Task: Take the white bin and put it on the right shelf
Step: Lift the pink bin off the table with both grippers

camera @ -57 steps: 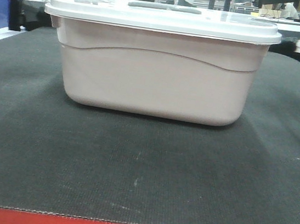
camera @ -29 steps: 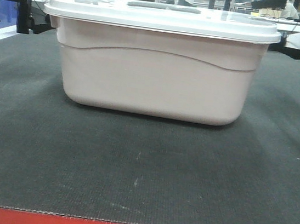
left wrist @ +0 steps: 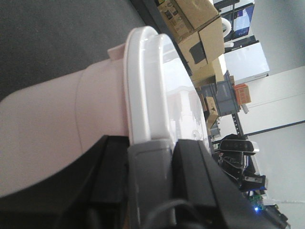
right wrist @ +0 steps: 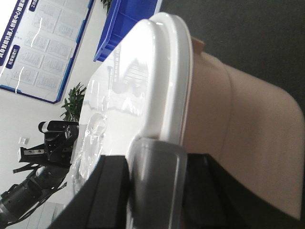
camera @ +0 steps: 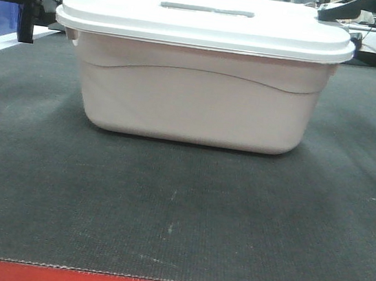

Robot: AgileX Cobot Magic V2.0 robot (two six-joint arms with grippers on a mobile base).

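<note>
Grasp stage: white bin (camera: pixel 193 100) stands on dark mat (camera: pixel 179 209), left gripper (left wrist: pixel 148 157) and right gripper (right wrist: pixel 157 164) each apparently clamped over one end of its lid (camera: pixel 203 28); next requires a level joint lift toward the unseen shelf.

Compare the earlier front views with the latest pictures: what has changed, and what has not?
Both arms swung inward from the frame edges. The left gripper and right gripper now straddle the rim at opposite ends of the white bin; whether they are clamped is unclear. More of the top of the lid shows. The bin remains on the dark mat.
</note>
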